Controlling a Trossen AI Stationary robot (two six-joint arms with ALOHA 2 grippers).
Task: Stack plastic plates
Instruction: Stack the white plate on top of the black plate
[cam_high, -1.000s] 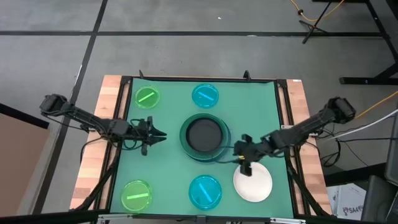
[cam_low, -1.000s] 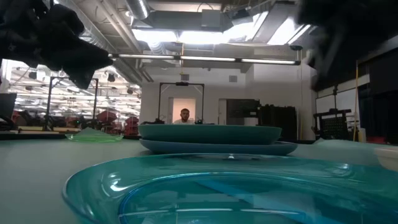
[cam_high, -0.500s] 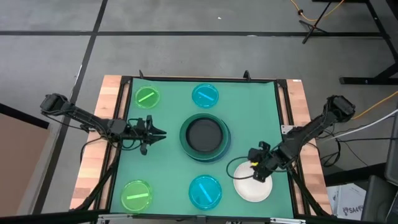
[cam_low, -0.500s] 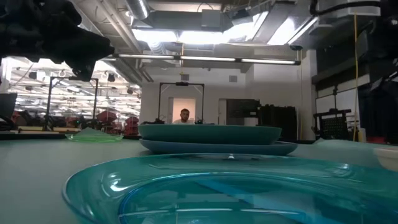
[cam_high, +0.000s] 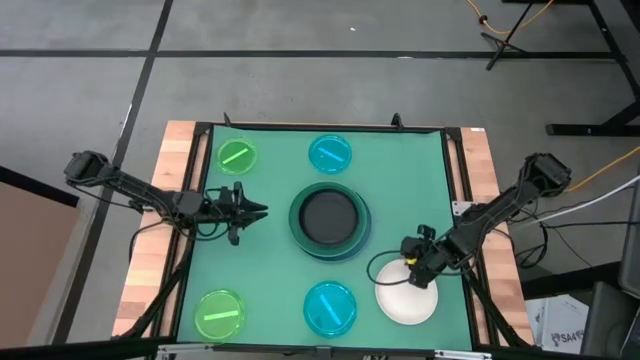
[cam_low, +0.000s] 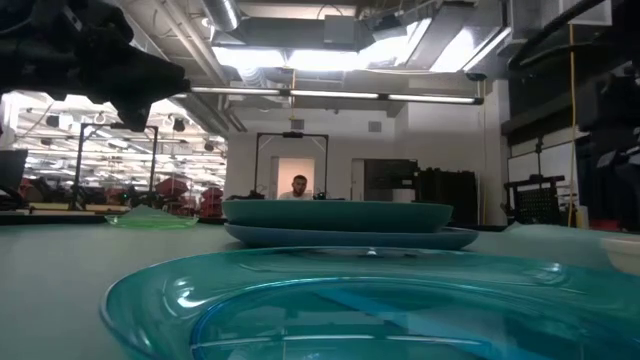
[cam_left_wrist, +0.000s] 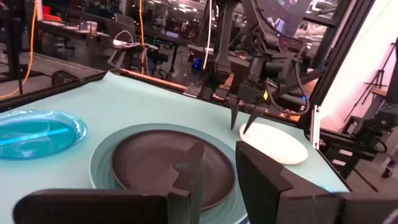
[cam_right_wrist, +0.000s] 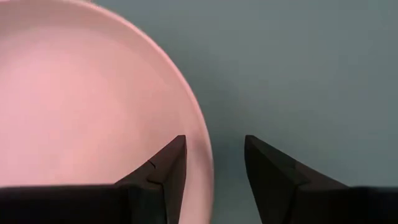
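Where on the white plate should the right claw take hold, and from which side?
On the rim, from above. The white plate lies flat on the green mat with nothing on it, so only its thin raised edge offers a hold. The right claw is open over the rim facing the centre stack, fingers straddling it.

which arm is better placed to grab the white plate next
Right. Its end effector hangs open over the white plate's rim, one finger on each side. The left end effector waits across the centre stack.
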